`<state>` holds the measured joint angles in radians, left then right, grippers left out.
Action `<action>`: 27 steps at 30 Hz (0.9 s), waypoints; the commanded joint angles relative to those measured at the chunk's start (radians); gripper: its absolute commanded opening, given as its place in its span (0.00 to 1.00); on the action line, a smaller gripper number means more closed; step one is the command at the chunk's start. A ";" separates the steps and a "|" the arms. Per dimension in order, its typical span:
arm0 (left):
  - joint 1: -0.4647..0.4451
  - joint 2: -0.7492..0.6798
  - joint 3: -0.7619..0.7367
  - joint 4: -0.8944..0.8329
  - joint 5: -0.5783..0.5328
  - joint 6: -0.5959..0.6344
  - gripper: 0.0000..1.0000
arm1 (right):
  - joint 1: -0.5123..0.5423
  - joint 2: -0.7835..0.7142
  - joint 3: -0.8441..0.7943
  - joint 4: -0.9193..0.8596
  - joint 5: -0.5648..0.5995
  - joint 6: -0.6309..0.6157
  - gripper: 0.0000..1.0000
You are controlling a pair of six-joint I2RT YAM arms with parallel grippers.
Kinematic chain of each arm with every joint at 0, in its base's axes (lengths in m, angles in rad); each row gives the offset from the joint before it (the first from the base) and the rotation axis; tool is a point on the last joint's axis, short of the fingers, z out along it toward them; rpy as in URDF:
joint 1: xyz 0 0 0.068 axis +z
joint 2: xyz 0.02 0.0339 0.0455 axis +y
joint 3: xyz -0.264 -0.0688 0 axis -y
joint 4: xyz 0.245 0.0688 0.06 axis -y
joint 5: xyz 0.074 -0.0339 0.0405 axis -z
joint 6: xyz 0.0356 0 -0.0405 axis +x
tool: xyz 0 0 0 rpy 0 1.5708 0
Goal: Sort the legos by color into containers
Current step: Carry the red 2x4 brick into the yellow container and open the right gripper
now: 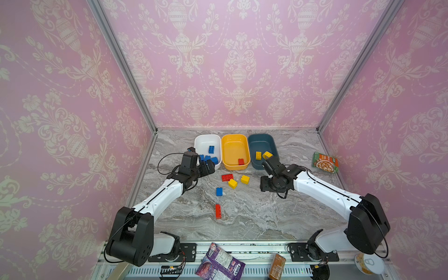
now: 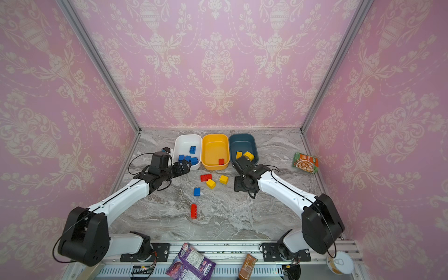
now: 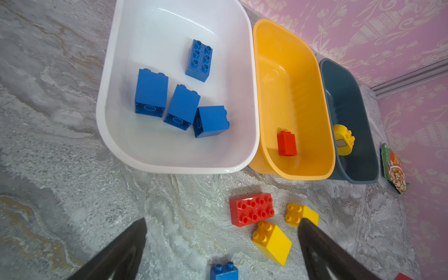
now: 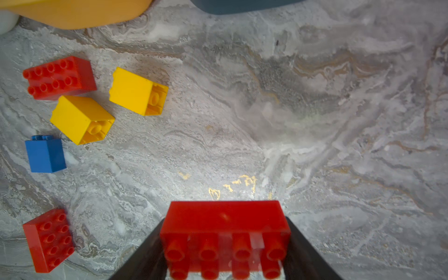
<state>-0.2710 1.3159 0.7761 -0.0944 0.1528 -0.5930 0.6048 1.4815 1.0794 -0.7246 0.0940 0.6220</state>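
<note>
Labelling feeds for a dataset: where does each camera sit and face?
Both top views: high at the near edge, looking down on the grey marble table; left arm, right arm show.
Left wrist: faces the white plastic tub of blue bricks; open left gripper shows.
Right wrist: faces the table; right gripper holds a long red studded brick.
Both wrists share the loose red eight-stud brick.

Glossy plastic legos [image 3: 251, 209] and smooth, shiny plastic containers [image 3: 155, 31] lie on a matt marble-patterned tabletop [image 3: 60, 145].
</note>
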 commanded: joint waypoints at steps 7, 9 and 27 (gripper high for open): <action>0.004 -0.049 -0.101 0.024 0.039 -0.033 0.99 | 0.006 0.186 0.219 0.151 -0.007 -0.137 0.58; 0.005 -0.053 -0.111 0.027 0.040 -0.036 0.99 | 0.005 0.217 0.265 0.169 -0.006 -0.154 0.58; 0.004 -0.075 -0.139 0.039 0.039 -0.050 0.99 | -0.032 0.629 0.754 0.210 0.017 -0.348 0.60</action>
<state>-0.2710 1.2663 0.6514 -0.0566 0.1787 -0.6239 0.5907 2.0712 1.7782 -0.5171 0.1036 0.3229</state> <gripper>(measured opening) 0.993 0.666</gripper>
